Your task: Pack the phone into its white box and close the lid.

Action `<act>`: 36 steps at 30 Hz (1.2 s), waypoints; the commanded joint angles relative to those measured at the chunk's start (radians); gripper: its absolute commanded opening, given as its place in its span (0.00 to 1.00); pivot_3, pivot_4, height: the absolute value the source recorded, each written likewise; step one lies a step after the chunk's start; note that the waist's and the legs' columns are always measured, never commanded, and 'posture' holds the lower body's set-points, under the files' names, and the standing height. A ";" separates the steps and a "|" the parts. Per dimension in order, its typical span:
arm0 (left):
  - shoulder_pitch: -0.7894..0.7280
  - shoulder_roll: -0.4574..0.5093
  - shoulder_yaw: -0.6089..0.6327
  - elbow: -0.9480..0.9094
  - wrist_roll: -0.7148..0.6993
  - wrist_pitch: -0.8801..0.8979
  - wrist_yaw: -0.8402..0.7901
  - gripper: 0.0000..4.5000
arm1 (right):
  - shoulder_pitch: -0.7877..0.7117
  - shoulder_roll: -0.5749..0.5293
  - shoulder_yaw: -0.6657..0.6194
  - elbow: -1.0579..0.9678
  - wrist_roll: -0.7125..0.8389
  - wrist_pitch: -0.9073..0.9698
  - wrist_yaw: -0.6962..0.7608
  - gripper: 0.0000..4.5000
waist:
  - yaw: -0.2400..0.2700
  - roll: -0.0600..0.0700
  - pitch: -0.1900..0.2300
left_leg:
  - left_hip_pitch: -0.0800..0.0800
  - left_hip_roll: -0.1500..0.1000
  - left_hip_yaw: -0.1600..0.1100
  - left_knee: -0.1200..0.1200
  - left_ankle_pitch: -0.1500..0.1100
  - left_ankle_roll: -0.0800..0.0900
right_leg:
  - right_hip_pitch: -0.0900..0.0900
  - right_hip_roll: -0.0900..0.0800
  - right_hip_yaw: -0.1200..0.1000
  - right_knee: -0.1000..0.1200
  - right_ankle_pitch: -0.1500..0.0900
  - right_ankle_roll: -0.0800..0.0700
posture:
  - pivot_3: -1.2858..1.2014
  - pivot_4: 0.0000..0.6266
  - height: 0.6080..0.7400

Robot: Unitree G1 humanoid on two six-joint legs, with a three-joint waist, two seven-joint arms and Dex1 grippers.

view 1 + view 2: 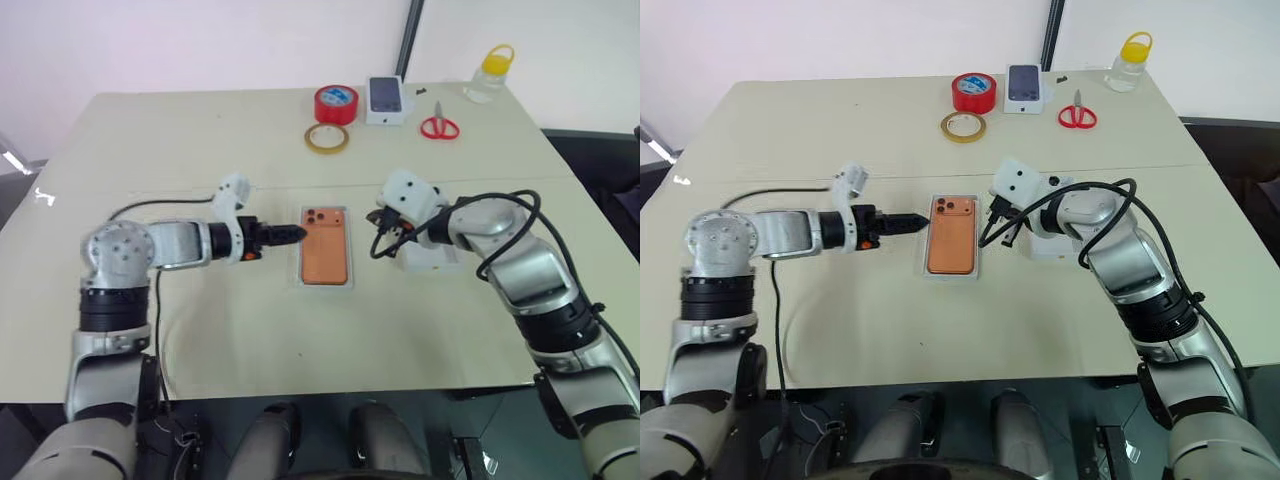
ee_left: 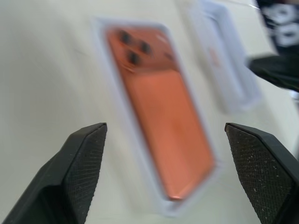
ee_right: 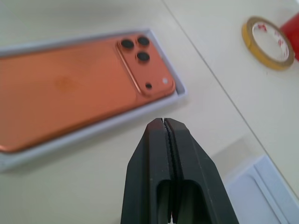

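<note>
Left gripper (image 2: 163, 172) gapes wide over the phone (image 2: 159, 112) in the white box (image 3: 100, 126); right gripper (image 3: 164, 122) pinched closed.

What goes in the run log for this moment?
flat orange phone: lying in low white cardboard box | white lid: off, under right arm | left gripper: open | right gripper: shut, empty

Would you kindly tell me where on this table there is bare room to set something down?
Free: the far-left stretch left of the red tape roll, and the near strip below the phone in the white box. Crowded: the far edge by the tape rings, carton and scissors.
</note>
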 commanded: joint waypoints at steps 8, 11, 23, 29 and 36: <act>-0.019 0.060 -0.334 -0.032 0.427 -0.253 -0.288 0.00 | -0.037 0.051 0.107 0.072 -0.065 0.047 -0.027 0.00 | 0.012 0.000 0.001 | -0.001 -0.002 0.000 0.001 0.000 0.001 | 0.001 -0.002 0.000 -0.002 0.000 0.000 | 0.52 0.24 1.00; -0.068 0.035 -0.437 0.015 0.510 -0.269 -0.379 0.00 | -0.048 0.066 0.137 0.081 -0.083 0.052 -0.032 0.00 | 0.010 0.000 0.001 | -0.001 -0.001 -0.001 0.001 0.000 0.001 | 0.001 -0.001 -0.001 -0.002 0.000 0.000 | 0.52 0.24 1.00; -0.137 -0.087 -0.557 0.068 0.650 -0.314 -0.606 0.00 | -0.036 0.070 0.169 0.024 -0.085 0.073 0.008 0.00 | 0.010 0.000 0.001 | -0.001 -0.001 -0.001 0.001 0.000 0.001 | 0.000 -0.001 -0.001 -0.001 0.000 0.000 | 0.52 0.24 1.00; -0.165 -0.223 -0.591 0.096 0.712 -0.327 -0.615 0.00 | 0.016 0.011 0.151 -0.062 -0.079 0.121 0.026 0.00 | 0.023 0.000 0.000 | -0.001 -0.002 -0.001 0.003 -0.001 0.002 | 0.002 -0.002 -0.002 -0.002 0.000 0.000 | 0.52 0.24 1.00; -0.204 -0.381 -0.623 0.154 0.772 -0.334 -0.646 0.00 | 0.107 -0.101 0.106 -0.143 -0.071 0.159 0.036 0.00 | 0.040 0.000 0.000 | -0.001 -0.003 -0.001 0.004 -0.002 0.004 | 0.004 -0.003 -0.002 -0.003 0.000 0.001 | 0.52 0.24 1.00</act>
